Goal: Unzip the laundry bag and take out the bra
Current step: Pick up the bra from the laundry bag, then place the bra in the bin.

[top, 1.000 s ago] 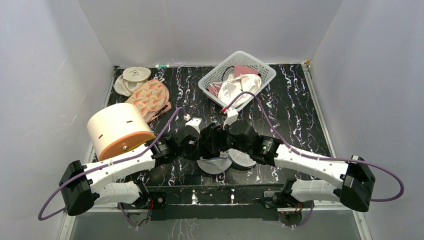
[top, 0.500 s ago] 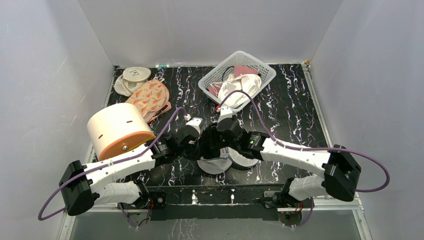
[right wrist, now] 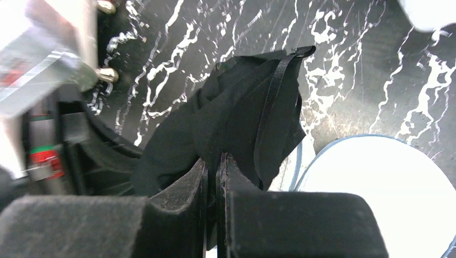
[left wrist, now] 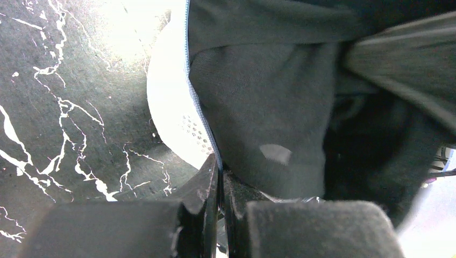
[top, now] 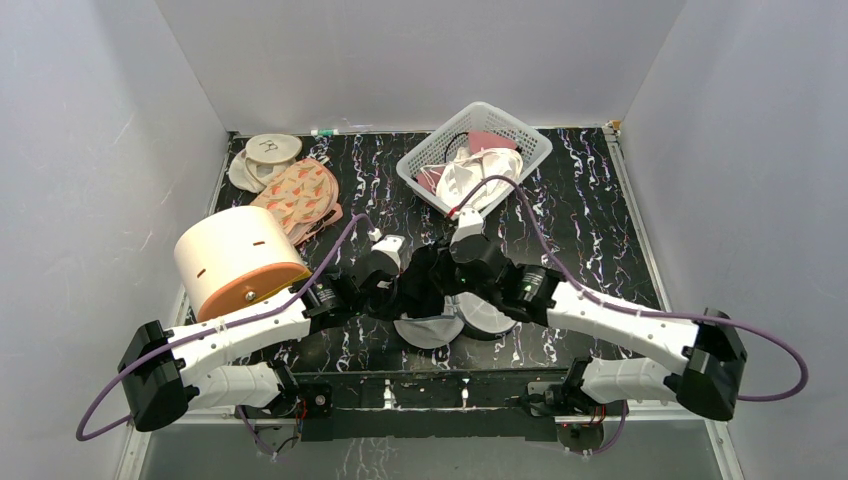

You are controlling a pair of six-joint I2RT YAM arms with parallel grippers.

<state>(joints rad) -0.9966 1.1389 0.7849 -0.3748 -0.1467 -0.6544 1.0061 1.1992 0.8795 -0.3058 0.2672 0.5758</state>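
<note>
The laundry bag (top: 430, 331) lies unzipped in two white mesh halves at the table's near middle. From it rises the bra (top: 421, 279), which looks black here, with a thin strap (right wrist: 271, 107). My left gripper (left wrist: 220, 173) is shut on the bag's zipper rim (left wrist: 197, 110), where white mesh (left wrist: 169, 107) meets the dark fabric (left wrist: 269, 97). My right gripper (right wrist: 215, 161) is shut on a fold of the bra (right wrist: 236, 113); one white bag half (right wrist: 387, 185) lies just beside it. In the top view both grippers meet over the bag, the left (top: 398, 290) and the right (top: 443, 277).
A cream cylinder with an orange base (top: 238, 262) lies at the left. Behind it are peach floral pads (top: 300, 195) and a round white pad (top: 270, 148). A white lattice basket (top: 437, 150) with cloth stands at the back, just beyond the right wrist.
The right gripper has gone from open to shut on the black fabric. Its arm swung in towards the left and drew back again. The left arm has held still.
</note>
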